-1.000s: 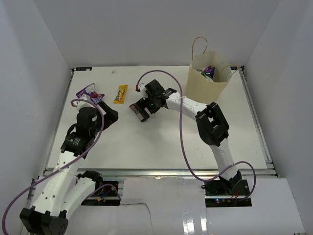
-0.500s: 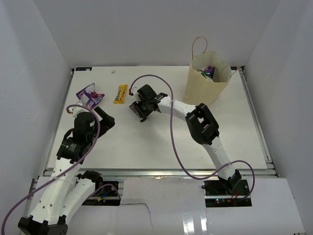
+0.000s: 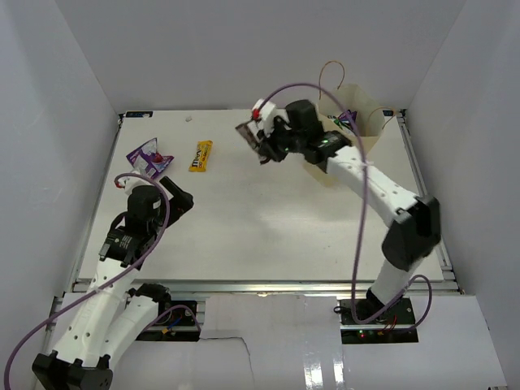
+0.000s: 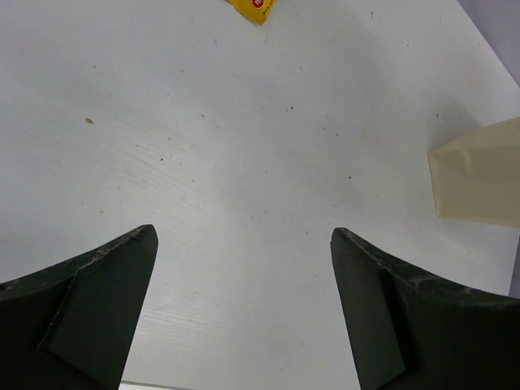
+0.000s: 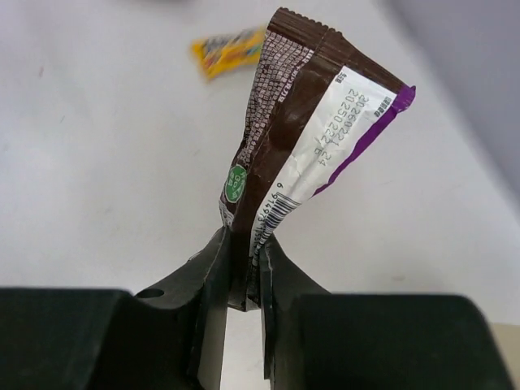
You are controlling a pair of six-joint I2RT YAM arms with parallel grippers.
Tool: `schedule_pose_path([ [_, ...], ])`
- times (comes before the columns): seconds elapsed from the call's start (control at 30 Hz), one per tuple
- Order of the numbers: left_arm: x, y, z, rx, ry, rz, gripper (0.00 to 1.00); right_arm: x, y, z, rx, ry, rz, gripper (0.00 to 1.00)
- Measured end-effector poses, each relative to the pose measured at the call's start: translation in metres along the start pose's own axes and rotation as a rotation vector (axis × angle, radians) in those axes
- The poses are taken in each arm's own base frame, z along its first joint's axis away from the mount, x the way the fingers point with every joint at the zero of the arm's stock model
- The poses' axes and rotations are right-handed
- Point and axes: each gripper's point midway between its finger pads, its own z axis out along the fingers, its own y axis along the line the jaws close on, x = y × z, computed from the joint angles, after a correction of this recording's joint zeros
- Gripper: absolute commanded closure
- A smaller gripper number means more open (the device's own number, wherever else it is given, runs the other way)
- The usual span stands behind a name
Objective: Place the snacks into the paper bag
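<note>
My right gripper point(image 3: 266, 146) point(image 5: 244, 244) is shut on the lower end of a brown bar point(image 3: 253, 138) point(image 5: 301, 130). It holds the bar upright in the air, just left of the paper bag point(image 3: 357, 96). The right arm hides much of the bag's front. A purple packet point(image 3: 348, 119) shows inside the bag. A yellow bar point(image 3: 201, 155) point(image 5: 227, 49) lies on the table at the back left. Small purple packs point(image 3: 148, 158) lie left of it. My left gripper point(image 3: 180, 199) point(image 4: 244, 244) hangs open and empty over bare table, near the purple packs.
White walls enclose the table point(image 3: 260, 227) on three sides. In the left wrist view the yellow bar's tip point(image 4: 253, 8) shows at the top edge and a corner of the paper bag point(image 4: 479, 175) at the right. Purple cables loop off both arms.
The right gripper closed on the brown bar at mid-table, then lifted it up and back toward the bag. The left arm shifted slightly and stayed open.
</note>
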Motion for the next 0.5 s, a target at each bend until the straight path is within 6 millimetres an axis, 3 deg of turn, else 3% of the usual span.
schedule_pose_path([
  [0.07, 0.004, -0.001, 0.007, 0.001, 0.013, 0.002, 0.02, -0.050, -0.034, -0.064, 0.123, -0.158, -0.068, 0.92],
  [0.13, 0.009, -0.001, 0.014, 0.002, 0.029, 0.006, 0.02, -0.082, -0.067, -0.125, 0.269, -0.270, -0.107, 0.92],
  [0.23, 0.017, -0.004, 0.024, 0.010, 0.056, 0.011, 0.02, -0.094, -0.115, -0.196, 0.478, -0.337, -0.112, 0.92],
  [0.3, 0.020, -0.006, 0.030, 0.016, 0.072, 0.013, 0.02, -0.083, -0.138, -0.217, 0.563, -0.323, -0.095, 0.87],
  [0.33, 0.021, -0.008, 0.032, 0.023, 0.077, 0.015, 0.02, -0.074, -0.148, -0.221, 0.589, -0.306, -0.083, 0.77],
  [0.37, 0.022, -0.010, 0.035, 0.028, 0.083, 0.016, 0.02, -0.062, -0.156, -0.221, 0.607, -0.280, -0.068, 0.49],
  [0.4, 0.023, -0.012, 0.037, 0.034, 0.088, 0.016, 0.02, -0.049, -0.162, -0.219, 0.616, -0.252, -0.049, 0.37],
  [0.5, 0.025, -0.018, 0.043, 0.053, 0.100, 0.018, 0.02, -0.008, -0.178, -0.203, 0.620, -0.147, -0.002, 0.34],
])
